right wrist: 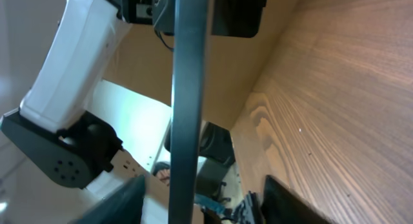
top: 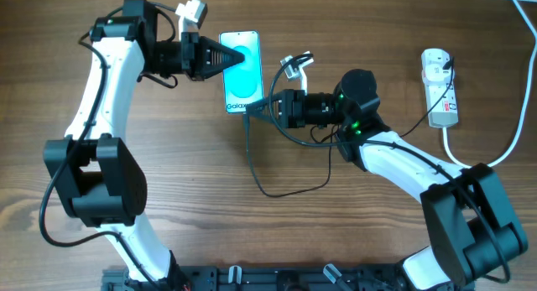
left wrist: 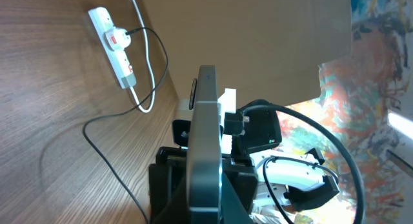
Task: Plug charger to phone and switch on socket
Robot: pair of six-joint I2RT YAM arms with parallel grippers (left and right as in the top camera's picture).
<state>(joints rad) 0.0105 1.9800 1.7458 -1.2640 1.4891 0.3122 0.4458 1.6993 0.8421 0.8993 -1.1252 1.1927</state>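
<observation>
The phone point(top: 242, 66), cyan screen with a white "Galaxy" band, lies at the back centre. My left gripper point(top: 211, 58) is shut on its left side; in the left wrist view the phone point(left wrist: 206, 140) stands edge-on between the jaws point(left wrist: 205, 192). My right gripper point(top: 260, 111) is open at the phone's lower end, its fingers wide apart either side of the phone's edge point(right wrist: 188, 88). The black charger cable point(top: 256, 169) runs from the phone's bottom edge in a loop toward the socket point(top: 439, 85). The plug tip is hidden. The socket also shows in the left wrist view point(left wrist: 115, 50).
A thick white cord point(top: 513, 115) runs from the socket along the right edge of the wooden table point(top: 168, 199). The charger cable also trails across the wood in the left wrist view point(left wrist: 106, 153). The right arm's body lies between phone and socket.
</observation>
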